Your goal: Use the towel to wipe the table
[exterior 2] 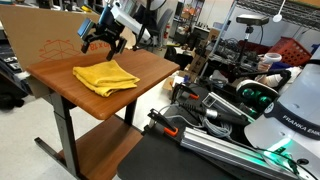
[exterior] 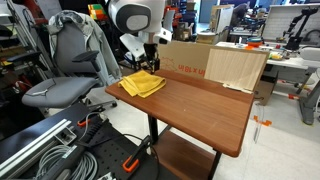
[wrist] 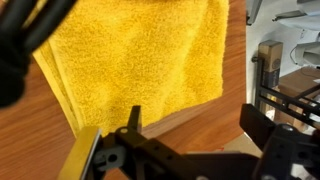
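Observation:
A folded yellow towel [exterior: 143,84] lies on the brown wooden table [exterior: 200,105], near one corner. It also shows in an exterior view [exterior 2: 105,76] and fills the top of the wrist view [wrist: 140,55]. My gripper [exterior: 148,60] hangs just above the towel's far edge, its fingers spread wide and holding nothing. In an exterior view [exterior 2: 104,41] it is above and behind the towel. In the wrist view the two dark fingers [wrist: 195,125] frame bare table wood next to the towel's edge.
A large cardboard sheet [exterior: 215,65] stands along the table's back edge. A grey office chair [exterior: 70,70] is beside the table. Cables and metal rails [exterior: 50,145] lie on a black bench top. My own base [exterior 2: 290,120] stands close by.

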